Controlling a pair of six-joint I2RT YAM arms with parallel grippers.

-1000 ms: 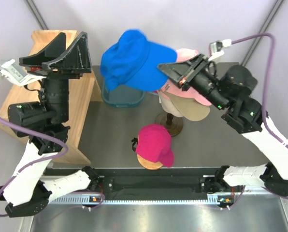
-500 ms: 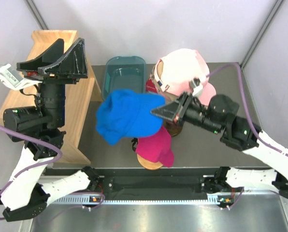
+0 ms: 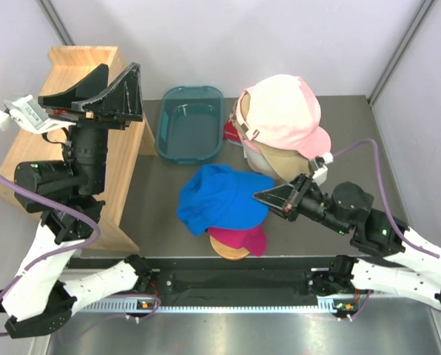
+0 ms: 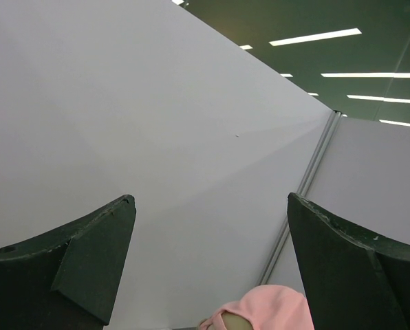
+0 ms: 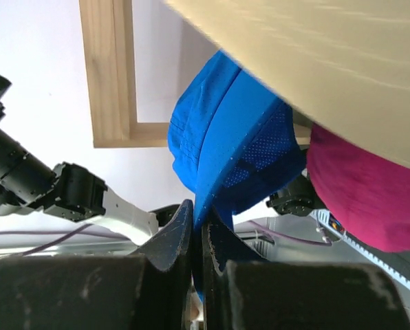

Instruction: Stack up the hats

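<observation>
— Two piles: pink cap (image 3: pixel 283 111) on tan cap (image 3: pixel 281 166); blue cap (image 3: pixel 219 198) on magenta cap (image 3: pixel 244 241), just ahead of right end effector (image 3: pixel 262 197), clamped on its brim.
— Outstanding: release, likely merging piles; left end effector (image 3: pixel 120 74) spread, empty.

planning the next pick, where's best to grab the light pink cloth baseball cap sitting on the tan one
Probably its curved brim: the light pink cloth baseball cap points it toward the near right, jutting free past the crown, thin enough to pinch. Come from that side; the domed crown offers no edge.
</observation>
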